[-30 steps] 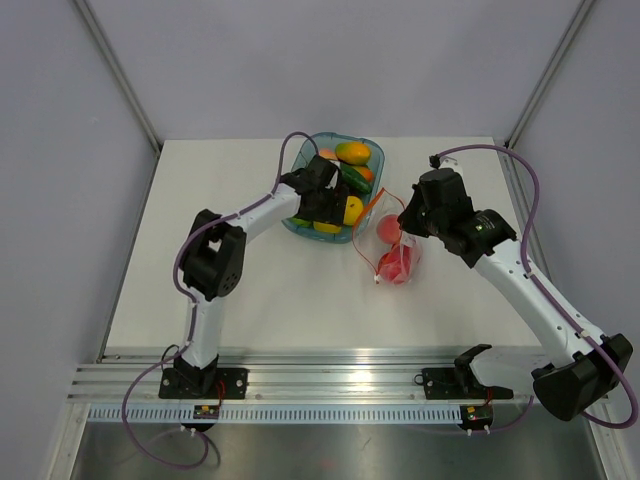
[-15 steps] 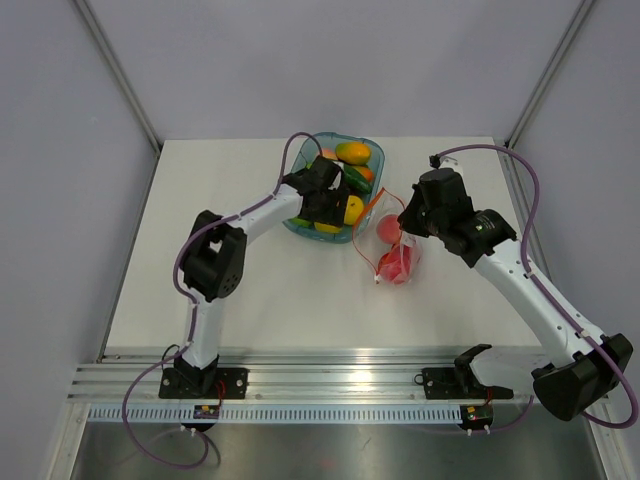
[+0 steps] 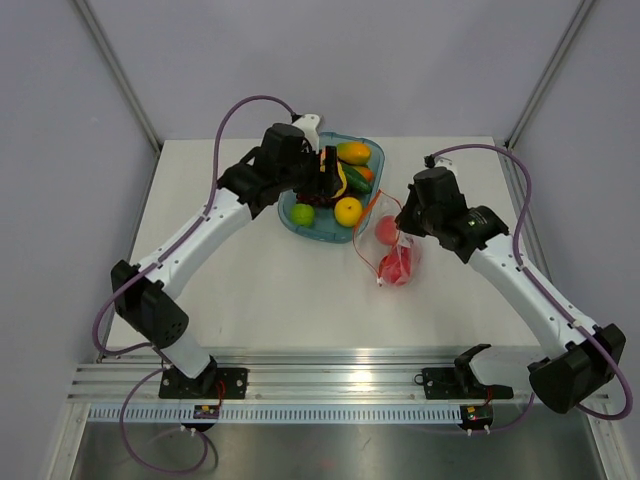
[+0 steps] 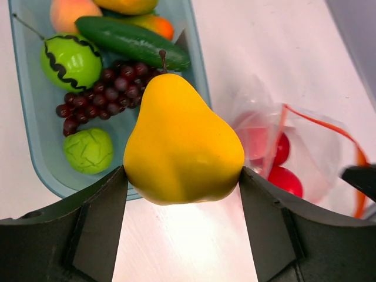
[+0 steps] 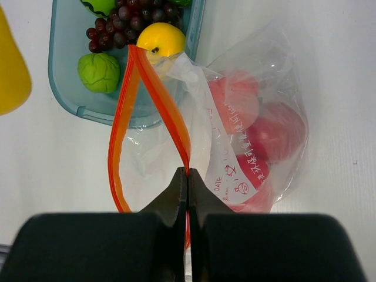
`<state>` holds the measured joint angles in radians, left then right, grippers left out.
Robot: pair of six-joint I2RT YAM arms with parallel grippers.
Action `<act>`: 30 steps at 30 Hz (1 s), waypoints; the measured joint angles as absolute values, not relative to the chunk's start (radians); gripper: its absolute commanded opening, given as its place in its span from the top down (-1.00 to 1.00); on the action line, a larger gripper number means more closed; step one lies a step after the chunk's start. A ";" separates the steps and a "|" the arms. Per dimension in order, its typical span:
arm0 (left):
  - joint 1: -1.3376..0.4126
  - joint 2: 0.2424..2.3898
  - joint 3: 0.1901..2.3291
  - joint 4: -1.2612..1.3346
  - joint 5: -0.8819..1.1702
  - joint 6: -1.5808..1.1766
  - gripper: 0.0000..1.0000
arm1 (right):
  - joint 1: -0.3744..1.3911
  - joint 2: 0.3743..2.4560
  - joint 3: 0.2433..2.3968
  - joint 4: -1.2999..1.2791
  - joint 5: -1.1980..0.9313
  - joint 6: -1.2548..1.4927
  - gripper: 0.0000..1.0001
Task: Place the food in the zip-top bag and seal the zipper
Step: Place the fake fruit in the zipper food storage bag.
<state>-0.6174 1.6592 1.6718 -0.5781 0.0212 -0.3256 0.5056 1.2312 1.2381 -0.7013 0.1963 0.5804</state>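
Currently mid-load, one piece at a time. Status:

- Left gripper (image 4: 183, 194): fingers clamped on either side of a yellow pear (image 4: 182, 141), stem pointing away from me. It hangs above the near rim of the blue tray (image 4: 202, 76), not yet over the zip-top bag (image 4: 305, 153).
- Right gripper (image 5: 187, 176): pinched tight on the zipper (image 5: 124, 117), holding one side of the strip up so the mouth stands as a narrow wedge opening toward the tray.
- Bag lies on the table just beside the tray, with red apples (image 5: 282, 132) already inside.
- Left in the tray: lime (image 4: 88, 151), cucumber (image 4: 132, 41), peach (image 4: 73, 12), lemon (image 5: 160, 38). The grapes (image 4: 100, 94) are mine to move too.

Next move, as I read it: carry the pear sideways to the mouth and lead with the narrow stem end, since the belly looks wider than the slit. The right side must hold its pinch, maybe pull the loop wider. Release only once the fruit is past the strip, or it'll hang on the lip or drag the bag. Sealing comes well after; several pieces to go.

Writing: white print runs down the bag's face (image 5: 232, 158), rows of characters plus a couple of small icons. Too small and crinkled to read; no brand I can make out.
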 measured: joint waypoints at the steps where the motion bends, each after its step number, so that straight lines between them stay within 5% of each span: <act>1: -0.620 1.640 1.666 -0.574 0.036 -0.326 -0.10 | 0.506 1.235 1.238 -0.700 0.196 0.581 1.00; 21: -0.788 1.611 1.525 -0.472 0.329 -0.426 -0.12 | 0.506 1.242 1.238 -0.693 0.189 0.591 1.00; 26: -0.801 1.698 1.572 -0.457 0.348 -0.441 -0.78 | 0.502 1.213 1.237 -0.702 0.197 0.592 1.00; 30: -0.806 1.737 1.581 -0.458 0.364 -0.450 -0.95 | 0.502 1.192 1.237 -0.702 0.197 0.592 1.00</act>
<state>-0.8059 1.7367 1.5806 -0.4576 0.3641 -0.4500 0.5022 1.1919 1.2369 -0.7021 0.1970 0.5919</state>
